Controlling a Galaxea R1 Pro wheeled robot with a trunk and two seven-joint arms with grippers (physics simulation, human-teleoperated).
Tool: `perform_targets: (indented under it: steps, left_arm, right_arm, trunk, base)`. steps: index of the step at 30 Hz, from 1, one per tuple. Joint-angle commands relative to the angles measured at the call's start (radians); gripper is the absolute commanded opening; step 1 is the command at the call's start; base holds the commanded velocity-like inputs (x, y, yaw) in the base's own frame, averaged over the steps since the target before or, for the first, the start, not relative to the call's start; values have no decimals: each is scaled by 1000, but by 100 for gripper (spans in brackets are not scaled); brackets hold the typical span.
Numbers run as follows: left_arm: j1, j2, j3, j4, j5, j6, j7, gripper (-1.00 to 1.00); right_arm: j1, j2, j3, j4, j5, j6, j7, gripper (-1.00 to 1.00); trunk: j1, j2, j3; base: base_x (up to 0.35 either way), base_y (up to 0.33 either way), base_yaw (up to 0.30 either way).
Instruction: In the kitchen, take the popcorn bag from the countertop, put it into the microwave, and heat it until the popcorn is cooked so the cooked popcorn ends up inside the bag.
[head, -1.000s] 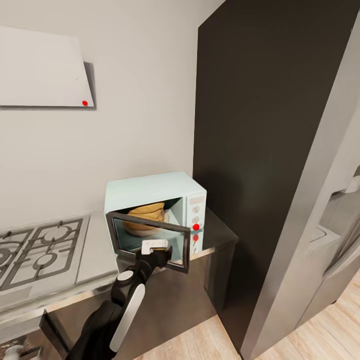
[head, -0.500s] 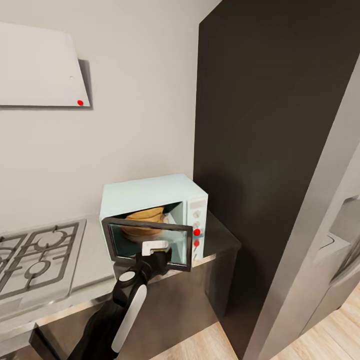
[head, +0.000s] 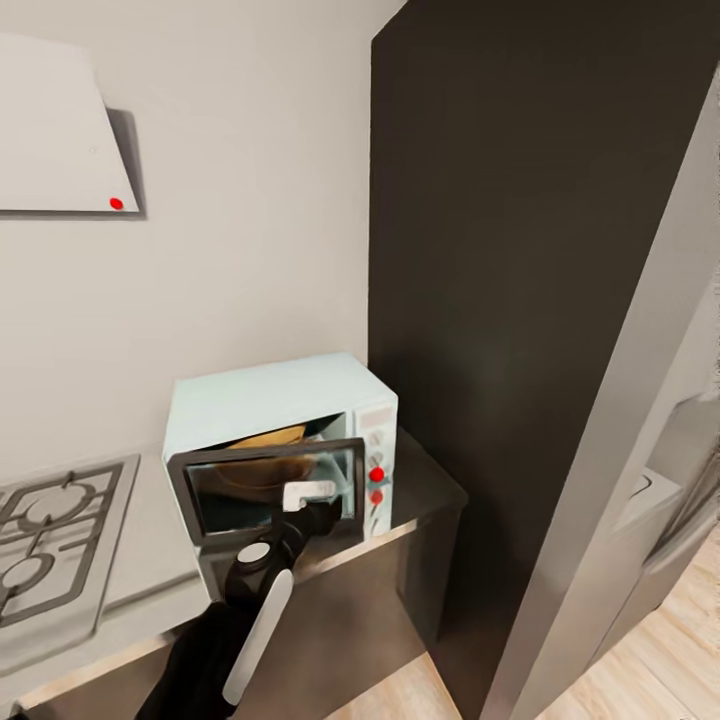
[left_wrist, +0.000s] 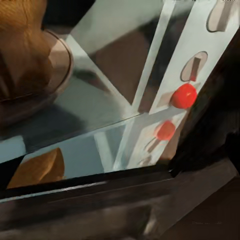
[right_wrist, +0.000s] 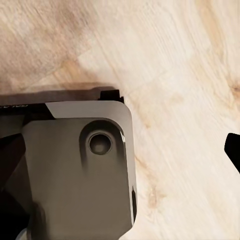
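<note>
One step is in hand, I judge: shutting the microwave (head: 290, 400) door, since the popcorn bag (head: 262, 440) already sits inside it, glimpsed tan over the top of the half-shut door (head: 265, 485). Going left to right across the head view: at the upper left hangs a pale hood (head: 50, 130) with a red dot; at the lower left lies the steel gas hob (head: 45, 540); then my left arm rises from the bottom edge, and my left tool (head: 310, 497) rests against the dark glass door near the middle. I cannot tell whether that tool is spread or pressed together; the white bracket hides the tips. In the left wrist view the bag (left_wrist: 25, 45) shows at the upper left, on a round plate behind the glass, with the red dot (left_wrist: 183, 95) of the side panel to the right.

Next, I judge, the door must be pushed fully home, then the panel at its right worked to start heating.

Right of the microwave the dark glossy worktop (head: 425, 490) ends against a tall black cabinet (head: 500, 300), with grey wall behind and pale wood floor (head: 680, 640) at the lower right. My right wrist view looks down on that plank floor (right_wrist: 190, 75); the right tool's state I cannot tell.
</note>
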Motion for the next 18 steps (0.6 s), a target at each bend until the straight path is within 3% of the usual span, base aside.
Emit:
perform_targets:
  steps: [1, 7, 18]
  left_arm:
    - [-1, 1, 0, -2, 12, 3, 11, 100]
    - [-1, 1, 2, 0, 13, -34, 83, 100]
    - [-1, 5, 7, 5, 13, -54, 92, 100]
  right_arm:
    - [-1, -1, -9, 2, 9, 0, 2, 100]
    - [-1, -1, -9, 2, 9, 0, 1, 100]
    - [-1, -2, -9, 2, 9, -1, 2, 100]
  trunk:
    - [0, -1, -2]
    - [0, -1, -2]
    - [0, -1, -2]
  base:
    - [120, 0, -118]
    - [124, 0, -23]
    - [151, 0, 0]
